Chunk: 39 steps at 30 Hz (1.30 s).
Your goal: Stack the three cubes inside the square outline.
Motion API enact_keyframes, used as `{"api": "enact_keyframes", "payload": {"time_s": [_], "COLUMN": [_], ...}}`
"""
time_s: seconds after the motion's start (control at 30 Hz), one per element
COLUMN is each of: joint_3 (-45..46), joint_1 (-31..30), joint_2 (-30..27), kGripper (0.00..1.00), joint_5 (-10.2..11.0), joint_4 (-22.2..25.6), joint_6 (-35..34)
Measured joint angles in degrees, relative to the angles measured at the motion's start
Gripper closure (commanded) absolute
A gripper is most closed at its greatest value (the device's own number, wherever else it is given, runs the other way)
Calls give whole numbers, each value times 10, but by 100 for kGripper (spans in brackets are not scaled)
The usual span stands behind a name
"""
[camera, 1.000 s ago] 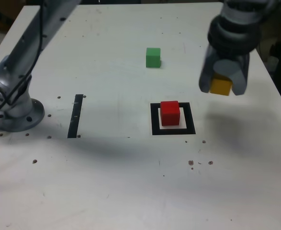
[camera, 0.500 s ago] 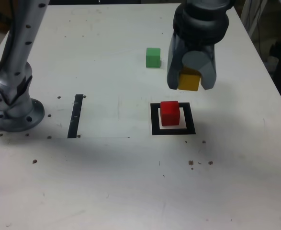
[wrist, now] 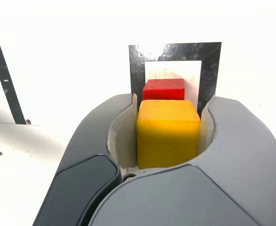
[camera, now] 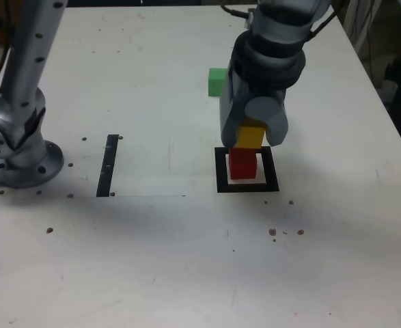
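In the second before this moment the tool (camera: 250, 133) had swung in from the exterior view's right, carrying the yellow cube (camera: 250, 136) across until it hung directly over the red cube (camera: 242, 164), which sat inside the black square outline (camera: 220, 171) on the white surface (camera: 186, 260). That put the second block about ready to be set down, by my reading. The tool was clamped on the yellow cube, a jaw on each side, as the wrist view (wrist: 168, 133) showed. Whether yellow already touched red could not be told from either view. The green cube (camera: 216, 80) stood well apart, further back, half hidden behind the arm, not yet stacked.
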Motion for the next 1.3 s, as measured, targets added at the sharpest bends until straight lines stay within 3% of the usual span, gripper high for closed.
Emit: {"api": "enact_keyframes", "payload": {"time_s": [0.27, 0.87, 1.3], "joint_3": [54, 98, 99], "joint_1": [4, 19, 19], "joint_2": [-8, -21, -33], "kGripper": [81, 80, 76], "joint_5": [-16, -18, -18], "joint_4": [-43, -90, -94], "joint_6": [-7, -7, -11]}}
